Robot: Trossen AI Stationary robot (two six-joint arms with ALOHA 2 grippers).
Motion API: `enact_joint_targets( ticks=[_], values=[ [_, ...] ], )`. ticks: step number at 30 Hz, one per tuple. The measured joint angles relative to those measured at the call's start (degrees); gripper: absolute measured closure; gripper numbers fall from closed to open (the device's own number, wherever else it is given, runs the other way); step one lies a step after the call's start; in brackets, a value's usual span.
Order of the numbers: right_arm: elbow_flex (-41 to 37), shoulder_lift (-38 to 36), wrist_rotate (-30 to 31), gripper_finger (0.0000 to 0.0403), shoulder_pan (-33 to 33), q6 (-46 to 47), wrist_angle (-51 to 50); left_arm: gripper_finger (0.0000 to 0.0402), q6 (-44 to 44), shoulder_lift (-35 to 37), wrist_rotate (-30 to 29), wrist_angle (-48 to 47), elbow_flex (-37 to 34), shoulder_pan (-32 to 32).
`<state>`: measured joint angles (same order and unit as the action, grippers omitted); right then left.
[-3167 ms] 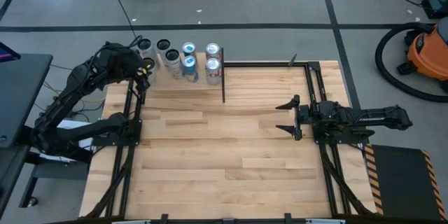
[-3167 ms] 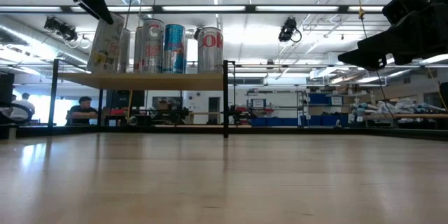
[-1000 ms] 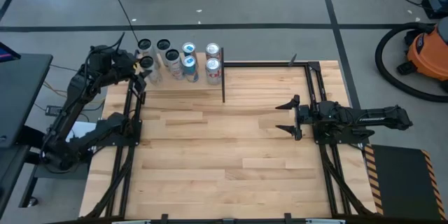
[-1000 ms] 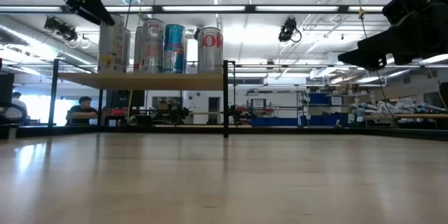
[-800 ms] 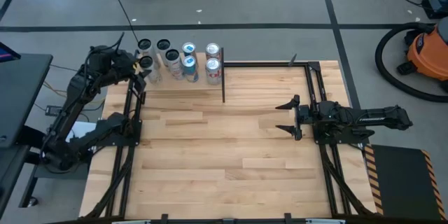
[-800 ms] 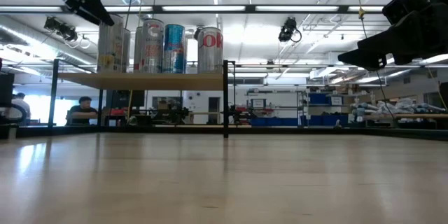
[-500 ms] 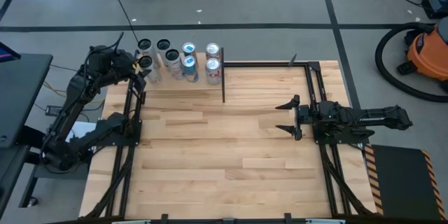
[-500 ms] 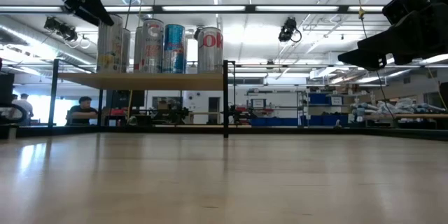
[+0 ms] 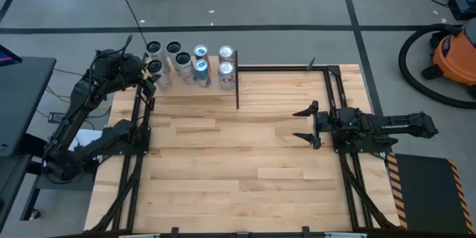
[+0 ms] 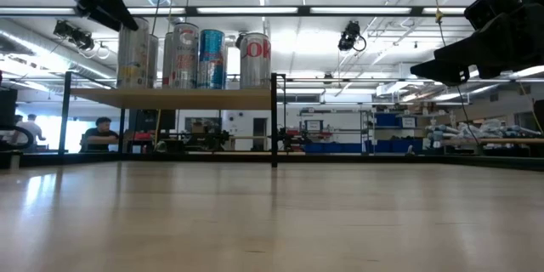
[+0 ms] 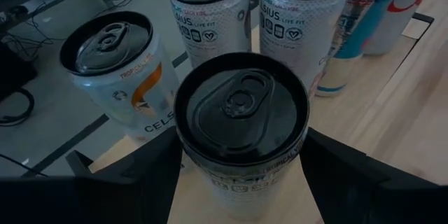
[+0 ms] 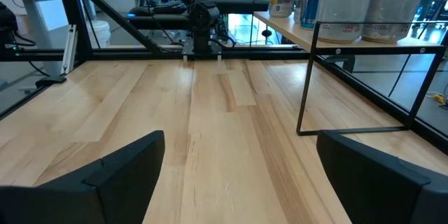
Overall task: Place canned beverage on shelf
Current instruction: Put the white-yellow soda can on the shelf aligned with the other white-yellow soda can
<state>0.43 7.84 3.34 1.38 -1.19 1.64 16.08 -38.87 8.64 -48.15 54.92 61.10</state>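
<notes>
The can (image 11: 241,129), white with a dark top, is standing upright on the shelf (image 10: 170,98), at the shelf's left end in the high view (image 9: 156,68). The left gripper (image 11: 241,175) is sitting around it — one dark finger (image 11: 140,175) on each side of the can's body; whether the fingers are pressing the can or just flanking it cannot be told from the wrist view.

Other cans are standing upright around it on the same shelf: a white one with an orange mark (image 11: 119,77) beside it, two white ones (image 11: 210,10) behind it, two blue-and-white ones (image 10: 211,58) and two red-lettered ones (image 10: 255,59) toward the shelf's right end. The shelf is sitting raised on thin black rods (image 10: 274,119) at the table's far left corner.

The left arm (image 9: 82,111) is reaching up from the table's left side to the shelf. The right gripper (image 9: 306,124) is waiting over the table (image 9: 245,163) at the right — its fingers are standing wide apart with nothing between them, as the right wrist view is showing (image 12: 231,161).

In the low view, a person (image 10: 102,133) is sitting far behind the table.
</notes>
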Motion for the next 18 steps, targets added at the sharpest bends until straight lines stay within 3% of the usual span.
enact_joint_targets(
  ticks=[12,18],
  values=[
    [0.0,0.0,0.0,0.002,0.0,0.0,0.0,0.0127,-1.9,0.0,-0.6,0.0,0.0,0.0],
    [0.0,0.0,0.0,0.002,0.0,0.0,0.0,0.0081,-2.0,0.0,-1.6,-0.2,0.0,0.0]
  ],
)
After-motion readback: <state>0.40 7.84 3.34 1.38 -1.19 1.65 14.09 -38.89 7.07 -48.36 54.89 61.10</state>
